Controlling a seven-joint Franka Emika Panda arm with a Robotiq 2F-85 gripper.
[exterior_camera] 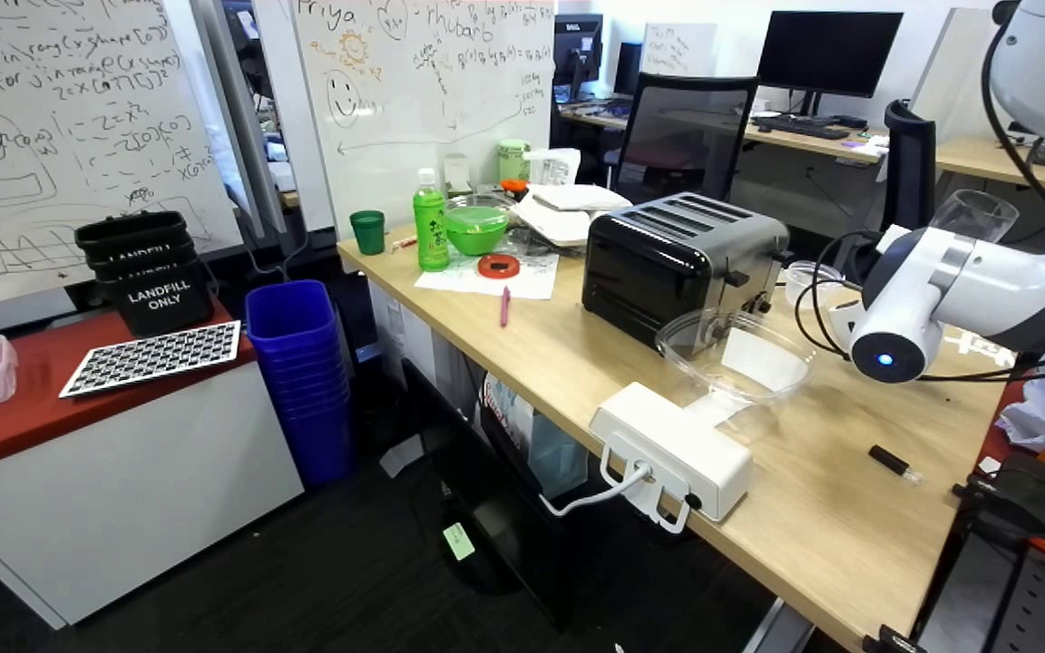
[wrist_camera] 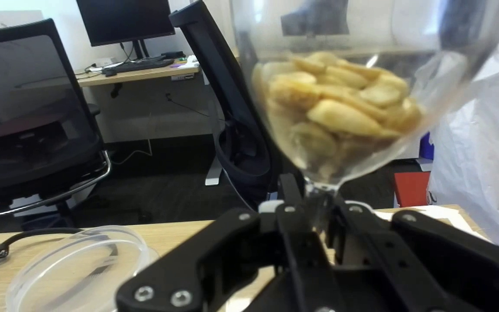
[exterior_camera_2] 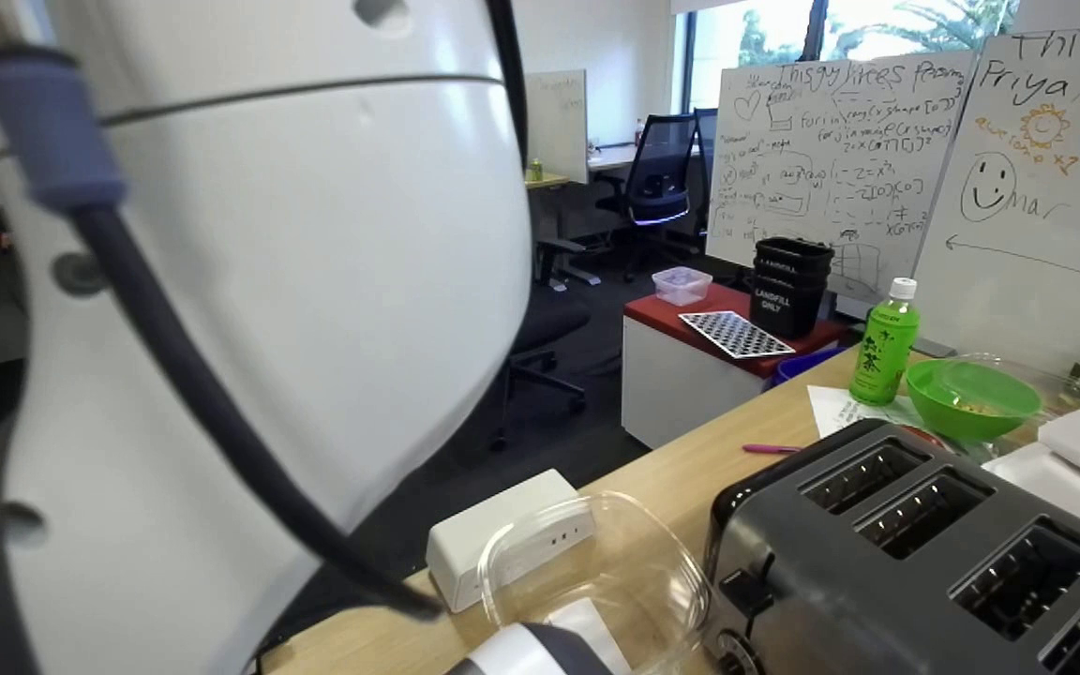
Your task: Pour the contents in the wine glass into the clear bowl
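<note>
"Wine glass (wrist_camera: 362, 43): where is it?"

"Close up at two o'clock in the wrist view, nuts (wrist_camera: 340, 99) in its cup."

"And the gripper (wrist_camera: 319, 208)?"

"At four o'clock, clamped on the stem."

"The clear bowl (exterior_camera: 708, 367)?"

"Well apart, at the glass's eight o'clock in an exterior view. The toaster (exterior_camera: 681, 263) stands at the bowl's eleven, a green bottle (exterior_camera: 432, 227) farther at ten."

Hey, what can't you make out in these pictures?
Wine glass rim: cut off by the wrist view's top edge.
Its stem: hidden behind the arm in an exterior view.
Clear bowl, near side: cut by an exterior view's bottom edge.
Paper by the green bottle: print too small in both exterior views.
</note>
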